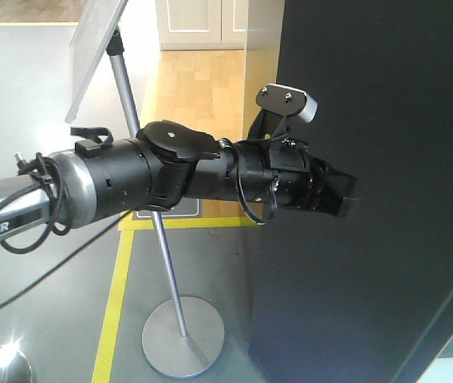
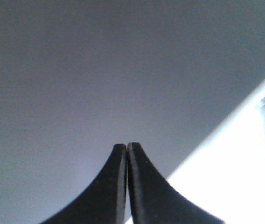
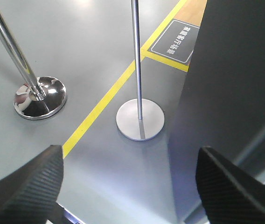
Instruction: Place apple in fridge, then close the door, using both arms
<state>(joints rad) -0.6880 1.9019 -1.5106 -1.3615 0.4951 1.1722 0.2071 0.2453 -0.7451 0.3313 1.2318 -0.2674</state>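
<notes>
My left arm (image 1: 131, 179) stretches level from the left edge of the front view. It is thick and black with a silver segment, black cables (image 1: 47, 203) looped round it and a small grey-white camera (image 1: 288, 100) on top. My left claw (image 1: 340, 194) sits at the door (image 1: 386, 104), a tall, flat, dark grey-black face filling the right of that frame. In my left wrist view the two fingers (image 2: 144, 186) are pressed together at bottom centre, right up against the grey door; I cannot tell if they touch it. In my right wrist view my right claw (image 3: 129, 154) gapes wide, with the dark fridge (image 3: 235, 70) upright at the right.
</notes>
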